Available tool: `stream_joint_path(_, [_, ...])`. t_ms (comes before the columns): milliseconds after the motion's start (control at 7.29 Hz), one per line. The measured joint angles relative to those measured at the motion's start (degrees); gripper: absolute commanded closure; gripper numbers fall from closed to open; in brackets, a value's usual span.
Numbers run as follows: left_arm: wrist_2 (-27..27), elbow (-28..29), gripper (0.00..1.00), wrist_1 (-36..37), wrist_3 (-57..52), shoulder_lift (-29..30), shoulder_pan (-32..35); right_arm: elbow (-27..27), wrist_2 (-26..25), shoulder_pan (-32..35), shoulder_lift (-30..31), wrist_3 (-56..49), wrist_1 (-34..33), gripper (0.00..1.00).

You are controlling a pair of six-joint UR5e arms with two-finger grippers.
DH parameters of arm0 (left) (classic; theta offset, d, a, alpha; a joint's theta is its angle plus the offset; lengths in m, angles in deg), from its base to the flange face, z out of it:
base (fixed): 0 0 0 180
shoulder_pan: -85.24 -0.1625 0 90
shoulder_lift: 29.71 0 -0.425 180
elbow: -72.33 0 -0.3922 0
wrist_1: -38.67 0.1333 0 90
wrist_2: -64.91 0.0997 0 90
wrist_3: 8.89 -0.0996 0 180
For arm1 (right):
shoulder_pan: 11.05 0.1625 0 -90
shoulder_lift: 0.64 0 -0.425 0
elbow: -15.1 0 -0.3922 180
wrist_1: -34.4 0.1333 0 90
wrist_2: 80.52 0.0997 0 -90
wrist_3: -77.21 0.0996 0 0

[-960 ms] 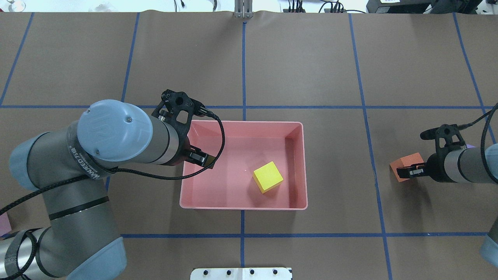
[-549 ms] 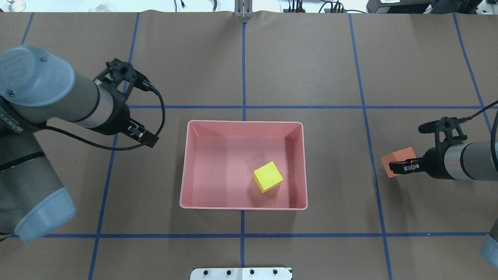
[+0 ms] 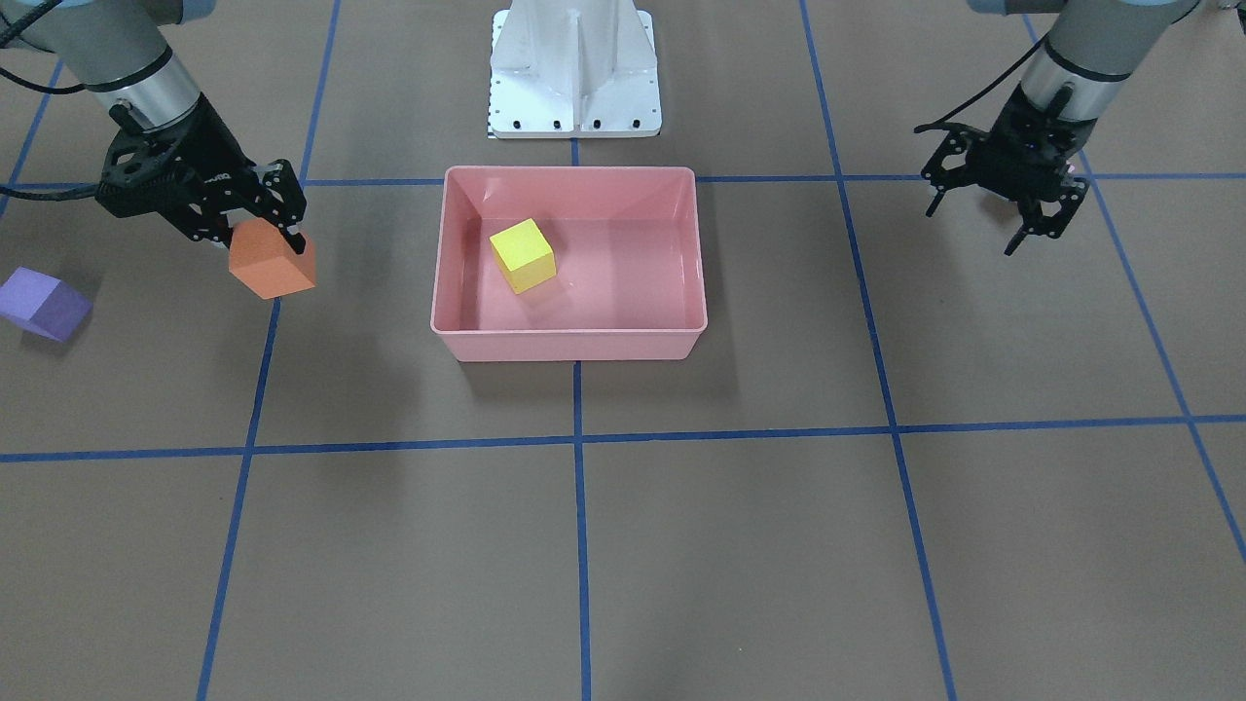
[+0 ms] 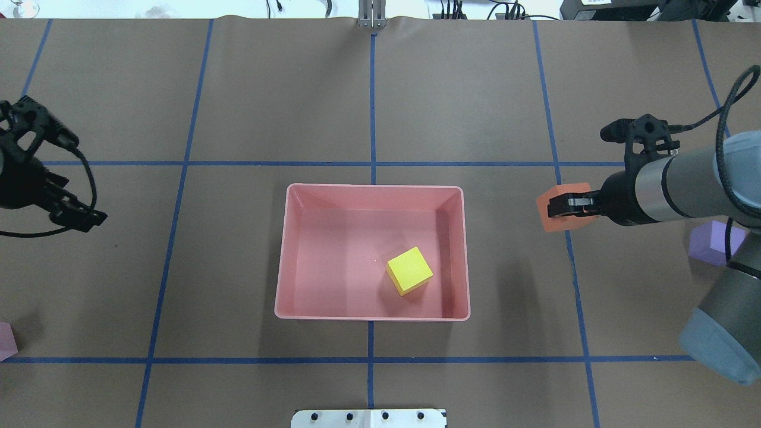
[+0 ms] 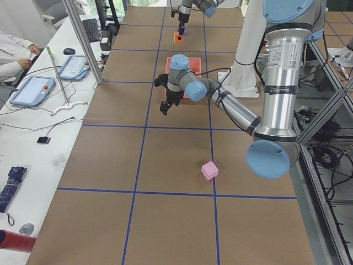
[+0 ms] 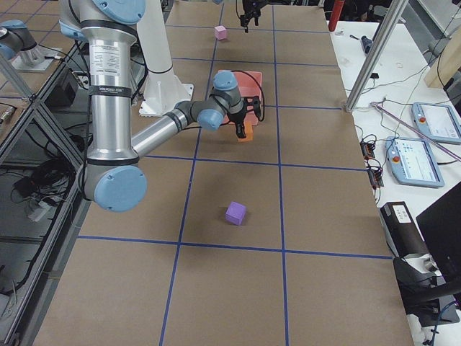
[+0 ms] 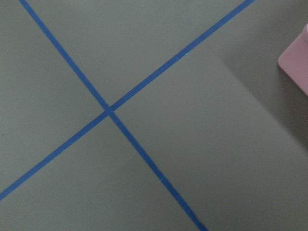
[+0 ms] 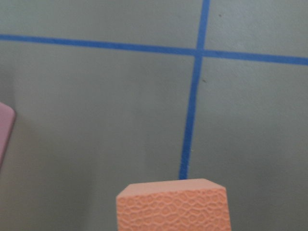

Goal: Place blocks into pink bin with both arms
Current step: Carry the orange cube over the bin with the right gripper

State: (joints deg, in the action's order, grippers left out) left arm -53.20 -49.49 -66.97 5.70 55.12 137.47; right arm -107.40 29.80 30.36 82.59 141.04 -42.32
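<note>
The pink bin (image 4: pixel 284 261) stands mid-table with the yellow block (image 4: pixel 409 271) inside it, also in the front view (image 3: pixel 523 255). My right gripper (image 4: pixel 560 207) is shut on the orange block (image 4: pixel 546 219) and holds it above the table, right of the bin; the block fills the bottom of the right wrist view (image 8: pixel 173 207). My left gripper (image 3: pixel 1022 219) is open and empty, far left of the bin (image 4: pixel 83 213). The purple block (image 4: pixel 710 241) lies under my right arm. The light pink block (image 4: pixel 5 342) lies at the table's left edge.
The white pedestal base (image 3: pixel 574 68) stands behind the bin on the robot's side. Blue tape lines grid the brown table. The pink bin's corner shows at the right edge of the left wrist view (image 7: pixel 296 65). Operators' desks with tablets (image 6: pixel 414 155) flank the far side.
My left arm has swung away from the bin's left wall to the far left, empty. My right gripper has lifted the orange block and carried it left and farther from the robot.
</note>
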Motion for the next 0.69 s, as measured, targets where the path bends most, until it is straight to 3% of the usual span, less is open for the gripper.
stream_joint_path(274, [-0.81,1.74,0.0,-12.68,-0.75,-10.5,0.9,-1.09,-1.36,-2.07,-13.63,6.44,-16.95,1.0])
stream_joint_path(412, [-1.35,3.94,0.0,-20.14,-1.04,-14.82,0.98,-0.07,-3.31,-4.21,-18.93,9.89,-21.33,1.0])
stream_joint_path(549, [-3.34,6.67,0.0,-27.29,-1.19,-18.36,1.5,2.38,-5.83,-6.71,-23.82,14.04,-23.49,0.91])
stream_joint_path(686, [-6.66,8.9,0.0,-32.19,-1.27,-20.73,3.45,6.43,-9.45,-9.97,-29.08,19.08,-24.37,0.36])
